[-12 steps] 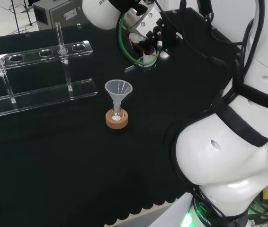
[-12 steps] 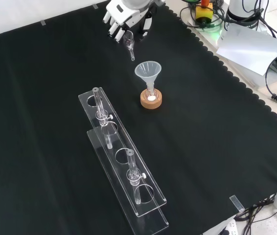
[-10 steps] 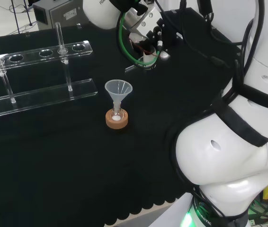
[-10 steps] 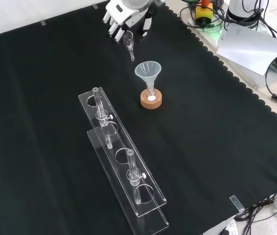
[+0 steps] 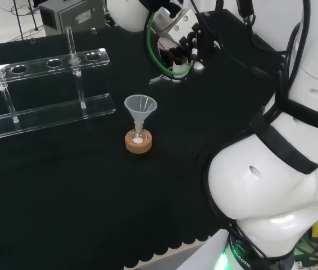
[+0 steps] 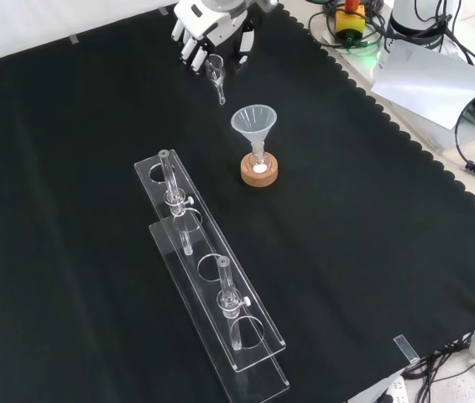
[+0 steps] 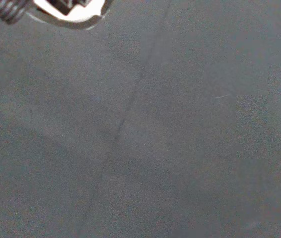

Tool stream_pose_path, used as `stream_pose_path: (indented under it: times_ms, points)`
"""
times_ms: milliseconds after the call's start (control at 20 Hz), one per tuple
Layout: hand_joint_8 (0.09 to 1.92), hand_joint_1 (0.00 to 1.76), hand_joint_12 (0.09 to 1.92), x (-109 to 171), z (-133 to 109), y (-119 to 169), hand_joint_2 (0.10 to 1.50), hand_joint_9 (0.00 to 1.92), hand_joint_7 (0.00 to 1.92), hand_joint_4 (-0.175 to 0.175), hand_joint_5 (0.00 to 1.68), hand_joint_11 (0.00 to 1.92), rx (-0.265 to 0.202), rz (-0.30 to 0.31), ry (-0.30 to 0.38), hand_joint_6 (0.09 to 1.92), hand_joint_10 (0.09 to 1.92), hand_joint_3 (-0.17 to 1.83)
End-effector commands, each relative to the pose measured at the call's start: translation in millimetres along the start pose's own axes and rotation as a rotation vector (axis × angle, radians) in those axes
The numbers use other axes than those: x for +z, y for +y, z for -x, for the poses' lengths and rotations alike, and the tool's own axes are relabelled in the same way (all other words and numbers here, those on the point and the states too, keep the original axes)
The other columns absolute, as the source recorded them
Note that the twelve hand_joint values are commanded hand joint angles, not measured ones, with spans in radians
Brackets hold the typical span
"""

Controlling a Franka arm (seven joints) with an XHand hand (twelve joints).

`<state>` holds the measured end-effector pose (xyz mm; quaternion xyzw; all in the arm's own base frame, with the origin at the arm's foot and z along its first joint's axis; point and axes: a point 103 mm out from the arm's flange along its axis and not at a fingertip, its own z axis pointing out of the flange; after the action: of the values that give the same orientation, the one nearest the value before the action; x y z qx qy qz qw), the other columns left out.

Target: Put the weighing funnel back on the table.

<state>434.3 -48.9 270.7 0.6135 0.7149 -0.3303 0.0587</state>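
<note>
ok so the weighing funnel (image 6: 215, 70) is at the far end of the black cloth (image 6: 372, 252) in the front view, hanging just under the hand (image 6: 208, 25), wide end up by the fingers and stem slanting down toward the big funnel (image 6: 254, 122) on its cork ring (image 6: 259, 172); the two are near but apart; the fingers look curled in on one side of the wide end with the thumb on the other, so I'd call it pinched there; can't tell whether the stem tip is on the cloth yet

handling-wise, my guess: small clear piece, glass or plastic, so very light, stiff and slick; if glass, the thin stem is what would snap, so I'd keep the grip on the scoop part and never on the stem; being that light it could cling to a finger or roll once let go, so lay it down low and flat rather than drop it; the cloth should stop it sliding much

writing: no label or marks I can see on the weighing funnel, the big funnel or the clear tube rack (image 6: 212, 285); there's a bit of print on the arm's upper link in the head view, cut off at the edge, not worth reading
</note>
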Motion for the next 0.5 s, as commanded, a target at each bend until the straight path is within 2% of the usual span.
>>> stream_pose_path:
  times_ms: [50, 500]
  points:
    - [0.63, 1.05, 1.04, 14.8, 3.2, 12.7, 0.73, 1.15, 0.73, 0.175, 1.04, 0.85, -0.010, 0.012, 0.078, 1.12, 0.33, 0.74]
    - [0.63, 1.05, 1.04, 40.6, 2.4, 36.2, 0.73, 1.15, 0.74, 0.175, 1.04, 0.85, -0.024, 0.042, 0.178, 1.12, 0.33, 0.74]
